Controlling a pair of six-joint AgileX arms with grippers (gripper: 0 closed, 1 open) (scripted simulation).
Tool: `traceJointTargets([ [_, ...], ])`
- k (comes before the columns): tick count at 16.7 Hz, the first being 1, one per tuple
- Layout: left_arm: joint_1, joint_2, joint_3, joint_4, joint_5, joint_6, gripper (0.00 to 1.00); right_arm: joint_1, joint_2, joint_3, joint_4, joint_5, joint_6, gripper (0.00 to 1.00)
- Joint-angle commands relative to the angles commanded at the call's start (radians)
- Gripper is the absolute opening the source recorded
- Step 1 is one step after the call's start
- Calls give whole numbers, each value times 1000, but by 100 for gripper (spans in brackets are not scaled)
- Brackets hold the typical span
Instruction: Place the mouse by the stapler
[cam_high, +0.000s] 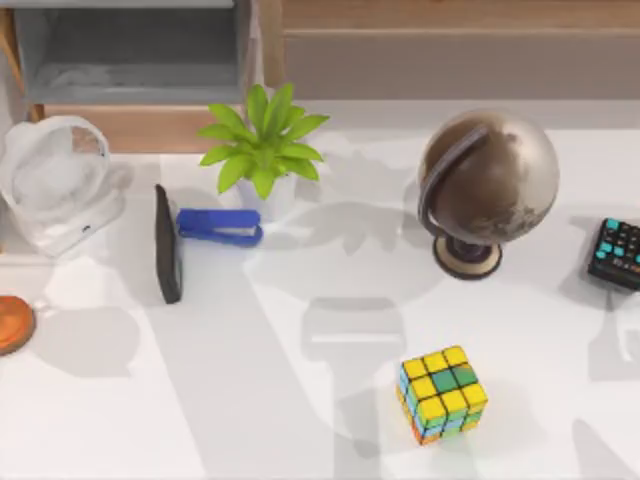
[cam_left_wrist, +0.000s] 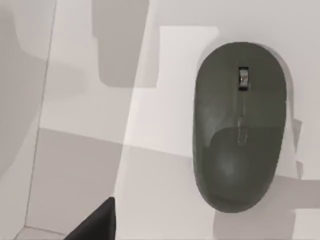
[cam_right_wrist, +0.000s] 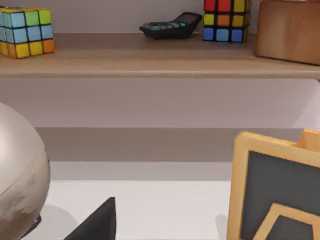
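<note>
- Left wrist view: one mouse (cam_left_wrist: 240, 127) lies flat on the white table (cam_left_wrist: 165, 75), directly beneath my left arm's camera and slightly off to one side of the gripper; whether its fingers are spread I cannot tell.
- One blue stapler (cam_high: 220, 226) sits by one black slab (cam_high: 167, 243).
- Risk: an off-centre descent would probably let the smooth rounded shell squirt free.

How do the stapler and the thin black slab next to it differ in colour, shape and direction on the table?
The stapler is bright blue; the black slab is black. The stapler is slim with two arms; the slab is a plain flat strip. In the top view the stapler lies left to right, the slab top to bottom. Both are elongated and rest on the white table.
</note>
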Motion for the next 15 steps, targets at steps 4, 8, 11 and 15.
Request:
traceJointTargets([
  [4,-3,181,176,-93,8,18,100,0,0,0,0,0,0,100],
  [8,-10,215,212,-110,11,22,100,0,0,0,0,0,0,100],
  [11,-7,216,209,-108,10,21,100,0,0,0,0,0,0,100],
  [15,9,162,222,-171,15,48,100,0,0,0,0,0,0,100],
])
